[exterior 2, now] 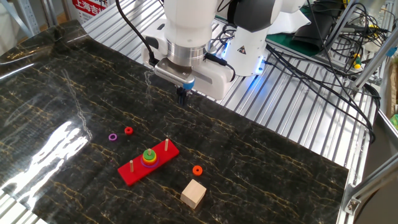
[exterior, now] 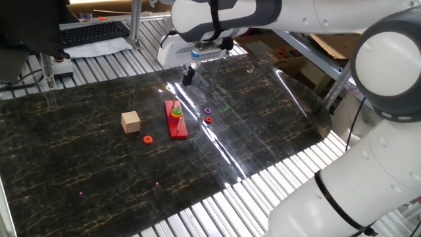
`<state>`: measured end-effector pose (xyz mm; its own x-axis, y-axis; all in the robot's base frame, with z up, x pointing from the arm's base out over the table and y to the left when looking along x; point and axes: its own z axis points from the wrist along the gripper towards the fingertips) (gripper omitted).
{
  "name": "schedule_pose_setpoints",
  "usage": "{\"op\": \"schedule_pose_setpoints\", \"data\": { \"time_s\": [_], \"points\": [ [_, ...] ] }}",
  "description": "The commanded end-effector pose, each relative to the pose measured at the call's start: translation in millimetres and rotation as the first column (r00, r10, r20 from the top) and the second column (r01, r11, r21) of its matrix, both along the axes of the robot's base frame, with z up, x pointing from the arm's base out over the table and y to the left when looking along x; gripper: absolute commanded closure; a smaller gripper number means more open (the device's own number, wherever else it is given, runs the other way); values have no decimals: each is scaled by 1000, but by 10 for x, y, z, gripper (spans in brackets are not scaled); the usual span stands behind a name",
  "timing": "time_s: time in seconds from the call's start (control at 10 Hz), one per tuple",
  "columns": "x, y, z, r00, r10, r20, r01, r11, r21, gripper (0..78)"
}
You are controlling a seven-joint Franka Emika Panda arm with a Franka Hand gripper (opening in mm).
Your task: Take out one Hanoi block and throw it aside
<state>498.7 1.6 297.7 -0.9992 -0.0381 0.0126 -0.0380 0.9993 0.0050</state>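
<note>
A red base [exterior: 177,126] with three pegs lies on the dark mat; it also shows in the other fixed view [exterior 2: 134,173]. A stack of rings sits on its middle peg. The green Hanoi block [exterior 2: 148,153] is on top, above a yellow ring; in the first fixed view the block [exterior: 176,110] is tiny. My gripper [exterior: 187,78] hangs in the air behind the base, well above and apart from the stack. Its fingers look shut together with nothing between them; it also shows in the other fixed view [exterior 2: 182,96].
A tan wooden cube [exterior: 131,122] and an orange-red ring [exterior: 147,139] lie on one side of the base. A small red ring [exterior: 208,120] and a purple ring [exterior: 208,111] lie on the other side. A keyboard [exterior: 92,33] sits beyond the mat.
</note>
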Motion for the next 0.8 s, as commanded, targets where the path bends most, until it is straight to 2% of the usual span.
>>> {"op": "schedule_pose_setpoints", "data": {
  "time_s": [0.1,0.8],
  "points": [
    [10,2,17,1000,-6,3,6,1000,2,776],
    [11,4,18,1000,-13,4,13,1000,1,776]
  ]
}}
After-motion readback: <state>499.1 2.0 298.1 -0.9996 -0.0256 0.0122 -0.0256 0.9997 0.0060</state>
